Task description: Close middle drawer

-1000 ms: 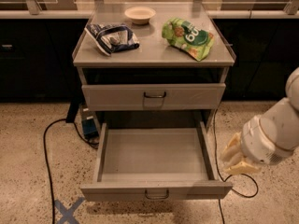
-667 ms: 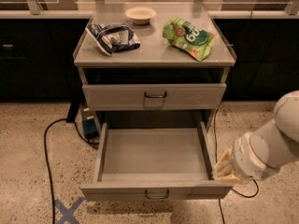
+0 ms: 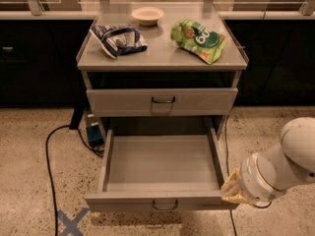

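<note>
The middle drawer (image 3: 162,168) is pulled far out of the grey cabinet. It is wide and shallow, bare grey inside, with a low front panel (image 3: 123,201) and a small dark wire handle (image 3: 165,205) at centre. My gripper (image 3: 231,191), yellowish at the tip of a white arm (image 3: 283,168), is low on the right. It is at the right front corner of the drawer, touching or almost touching the front panel's end. The taller-fronted drawer (image 3: 162,101) above it is pushed in.
On the cabinet top (image 3: 162,58) lie a blue snack bag (image 3: 117,39), a green snack bag (image 3: 198,39) and a small bowl (image 3: 147,15). A black cable (image 3: 48,156) and a blue box (image 3: 92,132) are on the floor to the left. A blue tape cross (image 3: 71,221) marks the floor at front left.
My arm has moved left and down, bringing the gripper from beside the drawer to its right front corner. The drawer has stayed open.
</note>
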